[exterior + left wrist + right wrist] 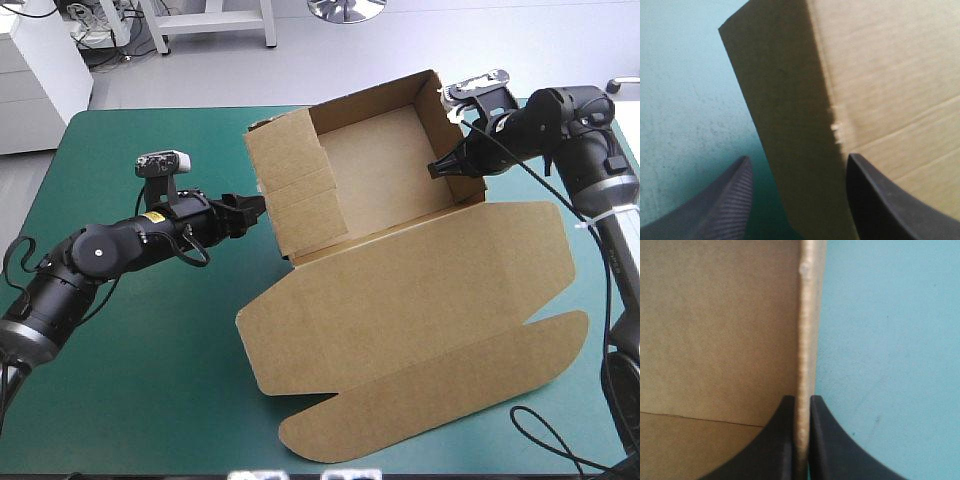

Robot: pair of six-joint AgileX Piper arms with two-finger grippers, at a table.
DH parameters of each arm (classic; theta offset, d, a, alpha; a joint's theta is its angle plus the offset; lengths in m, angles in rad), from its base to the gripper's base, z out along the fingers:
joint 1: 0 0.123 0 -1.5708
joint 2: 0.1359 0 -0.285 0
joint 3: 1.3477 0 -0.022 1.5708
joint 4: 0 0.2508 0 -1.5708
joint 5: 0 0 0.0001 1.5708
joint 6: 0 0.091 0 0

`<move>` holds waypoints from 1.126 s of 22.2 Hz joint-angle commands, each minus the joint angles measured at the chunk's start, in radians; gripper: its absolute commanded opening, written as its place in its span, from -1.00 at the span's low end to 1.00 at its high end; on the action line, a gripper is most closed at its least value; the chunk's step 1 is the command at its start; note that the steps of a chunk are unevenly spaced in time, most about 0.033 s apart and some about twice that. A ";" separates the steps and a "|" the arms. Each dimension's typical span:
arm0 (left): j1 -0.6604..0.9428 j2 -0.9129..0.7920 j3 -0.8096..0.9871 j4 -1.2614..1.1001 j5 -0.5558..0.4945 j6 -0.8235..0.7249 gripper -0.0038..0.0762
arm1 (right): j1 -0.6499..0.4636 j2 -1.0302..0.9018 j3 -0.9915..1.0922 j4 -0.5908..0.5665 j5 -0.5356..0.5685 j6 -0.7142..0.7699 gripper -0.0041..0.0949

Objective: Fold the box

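Observation:
The brown box (pixel 375 160) stands at the table's far middle as an open tray with its walls raised. Its lid (pixel 420 330) lies flat on the cover, stretching toward the front edge. My left gripper (pixel 248 210) is at the tray's left wall. In the left wrist view it (pixel 800 200) is open, and the wall's edge (pixel 790 125) stands between its black fingers (pixel 735 200). My right gripper (pixel 445 165) is at the right wall. It (pixel 801 430) is shut on the box, pinching that wall's top edge (pixel 807 315).
The tray's rear wall stands close to the table's far edge (pixel 200 110). The teal-green cover (pixel 140 370) lies to the left of the lid. The lid's rounded flap (pixel 450 400) reaches near the front edge.

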 commanded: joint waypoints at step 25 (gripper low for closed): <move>-0.005 0.029 -0.108 0.010 -0.019 -0.139 -0.23 | 0.188 -0.098 -0.032 -0.142 -0.153 0.139 -0.94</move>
